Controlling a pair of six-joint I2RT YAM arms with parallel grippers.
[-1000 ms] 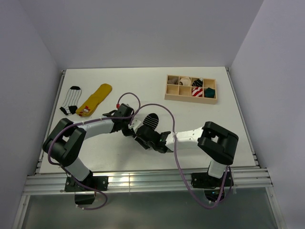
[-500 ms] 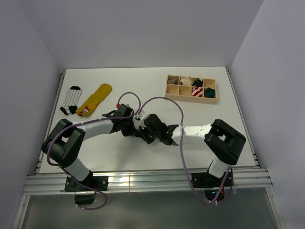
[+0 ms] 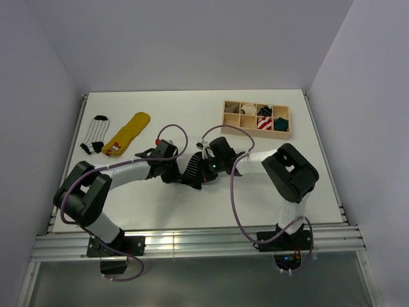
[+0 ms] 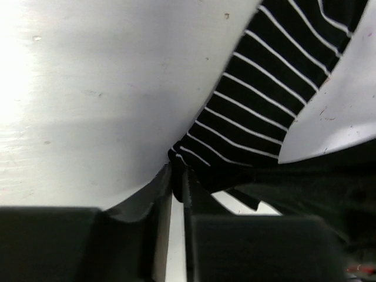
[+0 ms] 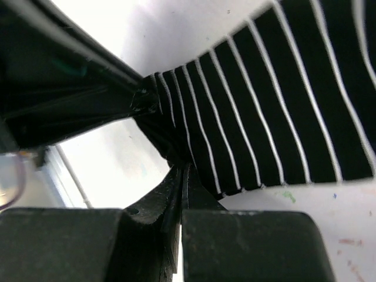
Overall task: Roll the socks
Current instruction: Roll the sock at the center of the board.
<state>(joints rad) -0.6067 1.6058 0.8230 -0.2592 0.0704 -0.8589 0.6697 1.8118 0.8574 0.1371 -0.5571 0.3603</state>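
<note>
A black sock with thin white stripes (image 3: 192,170) lies mid-table between my two grippers. My left gripper (image 3: 181,173) is shut on one edge of it; in the left wrist view the sock (image 4: 264,111) runs up and right from the closed jaws (image 4: 178,173). My right gripper (image 3: 203,171) is shut on a nearby edge; in the right wrist view the sock (image 5: 276,111) spreads right from the pinch (image 5: 183,170), with the left gripper (image 5: 82,100) close at the upper left. A red-and-white striped roll (image 3: 264,124) and a dark green one (image 3: 281,125) sit in the box.
A wooden compartment box (image 3: 256,133) stands at the back right with several rolled socks. A white sock with black stripes (image 3: 96,133) and a yellow sock (image 3: 130,133) lie flat at the back left. Purple cables loop over both arms.
My right gripper turned almost on the spot and closed on the edge of the sock. The flat sock still lies between both grippers. The left gripper barely moved.
</note>
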